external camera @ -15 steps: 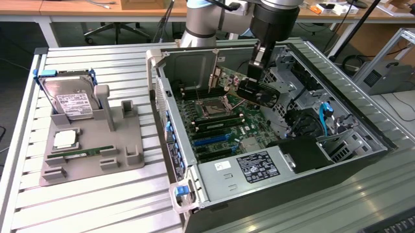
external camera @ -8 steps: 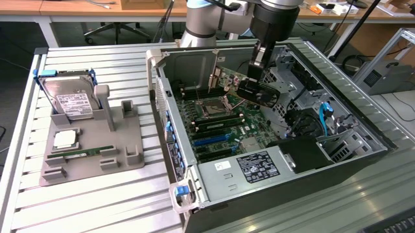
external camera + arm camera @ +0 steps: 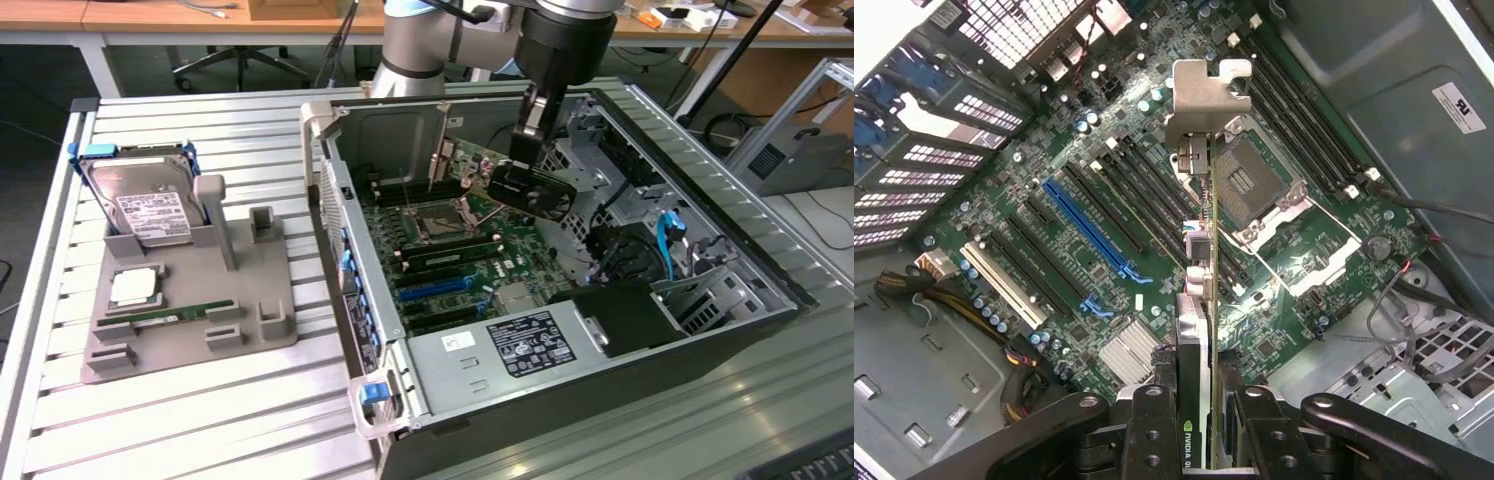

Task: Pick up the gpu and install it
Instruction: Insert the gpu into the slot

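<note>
The tool [image 3: 525, 165] is clamped on the gpu [image 3: 534, 190], with one of its black fingers [image 3: 1154, 425] pressing on each flat side of the card. The gpu hangs in the air above the green board [image 3: 461, 250], inside the open computer case [image 3: 747, 260] that lies on the worktop [image 3: 200, 410]. It is not touching the green board yet. In the wrist view the gpu [image 3: 1194, 300] shows as a thin edge. It sits over the black slots of the green board, between the long blue slot [image 3: 1089, 225] and the square chip socket [image 3: 1249, 180]. Its silver bracket [image 3: 1204, 95] is at the end away from the tool [image 3: 1199, 425]. I think a few things could go wrong here. In the exterior view the card looks a bit tipped, so its bottom edge may not line up with a slot on the green board. Then it could land on the small parts of the green board and scratch or bend them. The bracket could bump the chip socket or the wall of the case. The tool only grips near the middle, so the card could swing or slip. A hard push while the card is crooked could hurt the green board.
</note>
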You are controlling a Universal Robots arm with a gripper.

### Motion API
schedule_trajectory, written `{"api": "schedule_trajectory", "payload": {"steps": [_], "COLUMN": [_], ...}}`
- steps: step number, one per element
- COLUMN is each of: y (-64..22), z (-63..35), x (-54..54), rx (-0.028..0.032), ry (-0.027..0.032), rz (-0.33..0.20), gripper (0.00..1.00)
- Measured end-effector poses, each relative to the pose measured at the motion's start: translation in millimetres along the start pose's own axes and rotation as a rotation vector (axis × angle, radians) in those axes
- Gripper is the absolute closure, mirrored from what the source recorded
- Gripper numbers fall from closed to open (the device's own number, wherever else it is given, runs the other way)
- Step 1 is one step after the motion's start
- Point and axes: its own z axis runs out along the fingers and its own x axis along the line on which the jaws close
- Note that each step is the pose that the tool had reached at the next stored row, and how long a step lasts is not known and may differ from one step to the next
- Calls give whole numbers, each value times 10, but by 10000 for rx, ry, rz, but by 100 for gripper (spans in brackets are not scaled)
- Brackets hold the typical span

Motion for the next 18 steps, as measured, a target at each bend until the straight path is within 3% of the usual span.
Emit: {"api": "schedule_trajectory", "payload": {"steps": [18], "y": [0], "z": [0], "x": [0], "rx": [-1], "ry": [-14], "rz": [-206], "gripper": [73]}}
